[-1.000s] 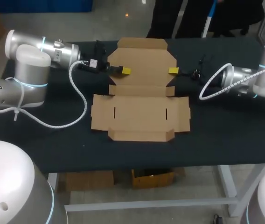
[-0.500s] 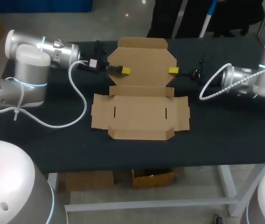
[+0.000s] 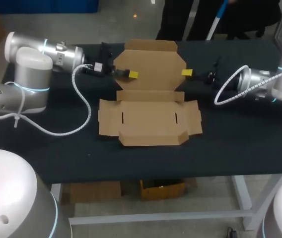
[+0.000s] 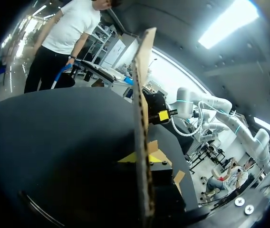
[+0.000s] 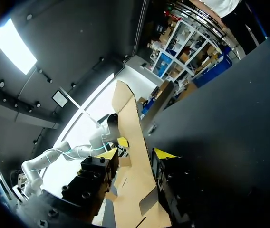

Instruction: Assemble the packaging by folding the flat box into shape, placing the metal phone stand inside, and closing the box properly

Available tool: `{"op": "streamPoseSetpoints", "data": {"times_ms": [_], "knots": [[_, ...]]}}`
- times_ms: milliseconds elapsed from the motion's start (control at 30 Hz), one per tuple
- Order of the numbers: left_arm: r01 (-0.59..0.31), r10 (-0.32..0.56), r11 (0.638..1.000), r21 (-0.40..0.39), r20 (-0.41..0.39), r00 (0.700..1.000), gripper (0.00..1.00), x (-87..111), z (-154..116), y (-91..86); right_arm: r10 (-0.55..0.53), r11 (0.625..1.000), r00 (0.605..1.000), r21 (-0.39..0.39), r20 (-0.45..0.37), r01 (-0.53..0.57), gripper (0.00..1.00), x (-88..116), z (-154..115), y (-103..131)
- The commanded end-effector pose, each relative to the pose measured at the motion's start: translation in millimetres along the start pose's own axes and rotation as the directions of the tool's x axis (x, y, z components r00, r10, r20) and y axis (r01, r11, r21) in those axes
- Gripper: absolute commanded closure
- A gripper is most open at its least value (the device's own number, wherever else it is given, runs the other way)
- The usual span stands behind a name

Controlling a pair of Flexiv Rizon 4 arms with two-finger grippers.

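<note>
The left arm and right arm stretch in low from the sides and point at each other. The left gripper pinches a side edge of the back flap of the box, card between both tips; the right gripper is opening at the other side edge. The box lies open mid table, with room in front and at both sides
</note>
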State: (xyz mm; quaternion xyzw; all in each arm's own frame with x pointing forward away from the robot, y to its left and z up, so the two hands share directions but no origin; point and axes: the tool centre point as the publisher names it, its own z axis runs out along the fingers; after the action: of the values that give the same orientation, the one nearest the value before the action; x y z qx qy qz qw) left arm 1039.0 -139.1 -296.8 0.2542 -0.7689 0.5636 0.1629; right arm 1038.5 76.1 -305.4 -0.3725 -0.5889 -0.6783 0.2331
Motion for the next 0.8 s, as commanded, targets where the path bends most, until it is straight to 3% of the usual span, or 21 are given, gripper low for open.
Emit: {"op": "streamPoseSetpoints", "data": {"times_ms": [33,300,500,533,600,800], "knots": [[-0.012,0.011,1.0,-0.007,-0.008,1.0,1.0,-3.0,-3,-4.7,-0.008,1.0,0.999,0.01,0.043,0.008,0.48,13,-10,2],[-0.073,0.073,0.997,0.0,-0.031,0.997,1.0,-4.1,-3,-15.6,-0.02,1.0,0.993,0.019,0.115,0.018,0.56,22,-27,1],[-0.119,0.12,0.993,0.022,-0.046,0.992,1.0,-4.7,-5,-24.2,-0.02,1.0,0.989,0.015,0.148,0.018,0.79,27,-37,-2],[-0.124,0.126,0.992,0.026,-0.051,0.991,1.0,-5.1,-5,-25.7,-0.02,1.0,0.988,0.016,0.152,0.018,0.9,27,-38,-3],[-0.135,0.137,0.99,0.029,-0.049,0.989,1.0,-6.0,-6,-28.7,-0.023,1.0,0.986,0.015,0.165,0.021,1.0,29,-41,-4],[-0.175,0.176,0.984,0.041,-0.044,0.983,1.0,-9.3,-6,-39.6,-0.04,0.999,0.978,0.02,0.203,0.037,1.0,38,-49,-7]]}}
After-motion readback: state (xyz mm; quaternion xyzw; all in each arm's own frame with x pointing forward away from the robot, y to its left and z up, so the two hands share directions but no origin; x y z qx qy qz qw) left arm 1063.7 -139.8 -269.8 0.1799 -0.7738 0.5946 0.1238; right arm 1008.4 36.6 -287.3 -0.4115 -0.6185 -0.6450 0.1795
